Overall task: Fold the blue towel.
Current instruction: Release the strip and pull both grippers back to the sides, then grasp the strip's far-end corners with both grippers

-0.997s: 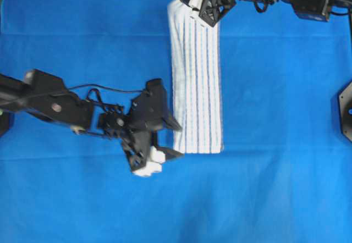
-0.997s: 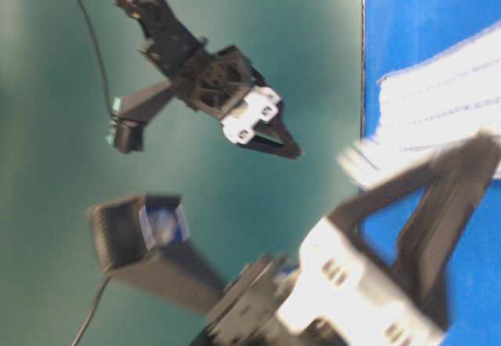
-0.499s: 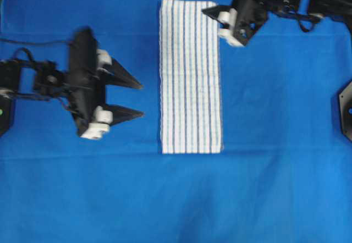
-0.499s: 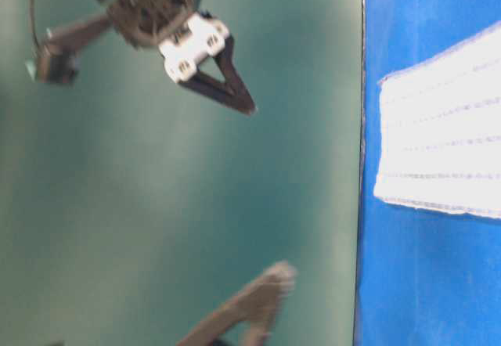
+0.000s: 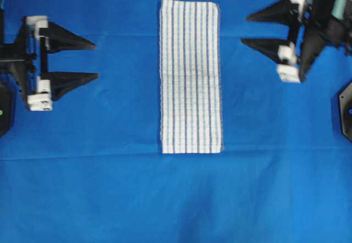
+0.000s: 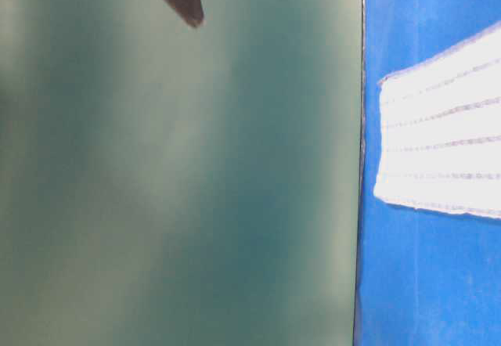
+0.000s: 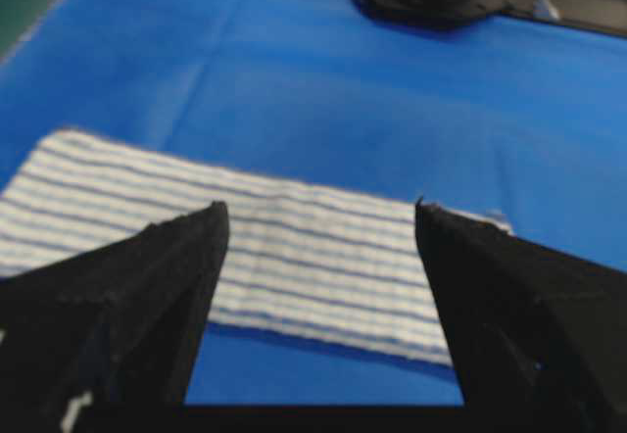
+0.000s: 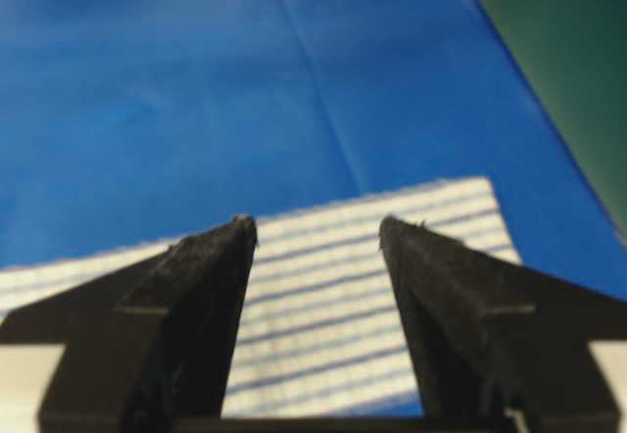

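Viewing overhead: I see the blue-striped white towel lying flat as a long folded strip mid-table on the solid blue cloth.
Left gripper: jaws spread wide, holding nothing, well left of the towel.
Right gripper: jaws spread wide, empty, well right of it.
Wrist views only: each shows the towel beyond its fingertips.
Table-level view only: green backdrop, one towel end.

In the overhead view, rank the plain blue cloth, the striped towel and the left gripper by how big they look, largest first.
1. Plain blue cloth: fills nearly the whole frame.
2. Striped towel: a long folded strip in the middle.
3. Left gripper: looks smaller than the towel, though it may sit nearer the camera, so its true size is unsure.
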`<state>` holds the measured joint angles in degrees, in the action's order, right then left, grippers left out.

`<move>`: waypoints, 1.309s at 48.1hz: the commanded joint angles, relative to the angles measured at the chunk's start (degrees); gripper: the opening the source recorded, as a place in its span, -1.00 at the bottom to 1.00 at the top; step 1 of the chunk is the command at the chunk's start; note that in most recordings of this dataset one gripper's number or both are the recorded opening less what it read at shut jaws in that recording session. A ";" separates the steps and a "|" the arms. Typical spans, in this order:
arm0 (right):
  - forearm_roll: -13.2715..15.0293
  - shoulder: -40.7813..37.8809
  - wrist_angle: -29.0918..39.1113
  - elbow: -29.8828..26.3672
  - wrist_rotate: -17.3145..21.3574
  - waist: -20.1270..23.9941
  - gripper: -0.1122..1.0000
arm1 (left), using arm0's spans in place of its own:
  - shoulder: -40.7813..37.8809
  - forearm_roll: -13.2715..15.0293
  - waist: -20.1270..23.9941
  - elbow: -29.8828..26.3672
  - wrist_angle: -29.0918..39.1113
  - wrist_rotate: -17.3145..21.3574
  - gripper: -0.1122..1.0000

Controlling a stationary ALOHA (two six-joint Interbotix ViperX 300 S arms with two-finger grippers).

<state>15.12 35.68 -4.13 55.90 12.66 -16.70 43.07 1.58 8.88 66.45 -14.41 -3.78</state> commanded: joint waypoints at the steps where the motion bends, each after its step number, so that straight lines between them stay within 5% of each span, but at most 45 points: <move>1: -0.62 1.85 -2.99 1.32 0.09 0.35 0.26 | 2.02 -0.09 0.88 0.26 -0.62 0.09 0.45; 26: -0.70 -2.46 -3.78 0.18 0.09 -2.55 0.26 | -3.43 -0.09 4.13 -0.53 -5.54 0.18 0.45; 37: -0.53 -11.34 -3.87 -3.60 -0.09 -9.67 0.26 | -16.61 -0.09 10.11 -5.63 -11.69 0.35 0.48; 51: -0.35 -25.75 -4.04 -10.02 -0.53 -16.00 0.28 | -37.79 -0.09 16.52 -16.61 -11.95 0.26 0.72; 63: -0.09 -35.68 -6.06 -13.80 -0.88 -18.81 0.38 | -51.94 -0.09 18.81 -25.22 -12.13 0.26 0.73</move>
<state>14.94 0.97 -9.14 44.03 11.87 -34.89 -6.15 1.58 27.25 44.47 -26.02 -3.52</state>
